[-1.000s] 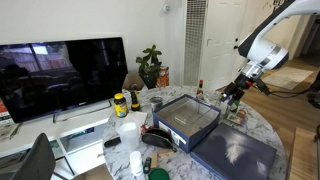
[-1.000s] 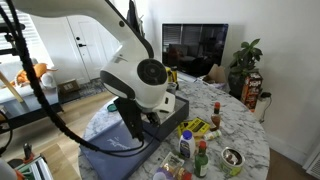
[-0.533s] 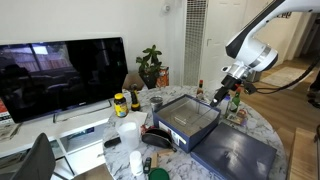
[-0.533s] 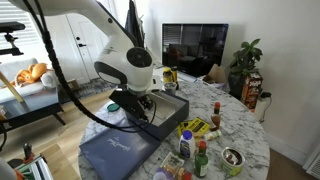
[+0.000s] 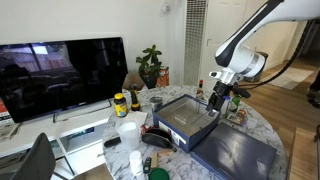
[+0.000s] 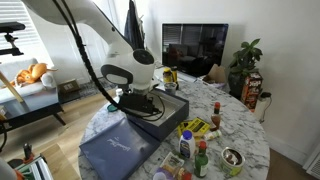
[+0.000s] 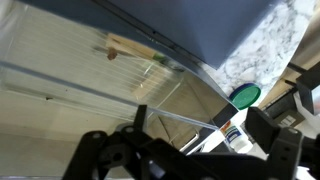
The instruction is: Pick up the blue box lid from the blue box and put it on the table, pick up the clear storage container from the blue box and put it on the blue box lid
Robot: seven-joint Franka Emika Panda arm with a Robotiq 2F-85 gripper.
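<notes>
Living room w/ white walls: a dark TV [image 5: 60, 75] and a potted plant [image 5: 150, 65] stand behind a round marble counter [image 6: 240, 130] crowded w/ clutter. At center of the counter sits the blue box [image 5: 203, 130], open, its pale inside on show in both exterior views. The blue box lid [image 5: 238, 153] is already off and lies flat on the counter just beside the box, on the box's side away from the TV; an exterior view from the opposite side shows the lid [image 6: 118, 152] at the counter's near edge w/ a small pale mark on top. The clear storage container [image 5: 188, 117] sits inside the box, not yet lifted. The white arm reaches over the box, and its hand [image 5: 218, 100] hangs above the box's far rim, close to a group of bottles. In the wrist view the hand [image 7: 190, 160] is spread wide w/ nothing between its fingers, and it looks down on the container [image 7: 90, 90]. A navy wall of the box runs beyond the container, w/ marble and a green cap [image 7: 245, 95] outside the box. More sauce bottles [image 6: 195, 150] stand near the lid.
</notes>
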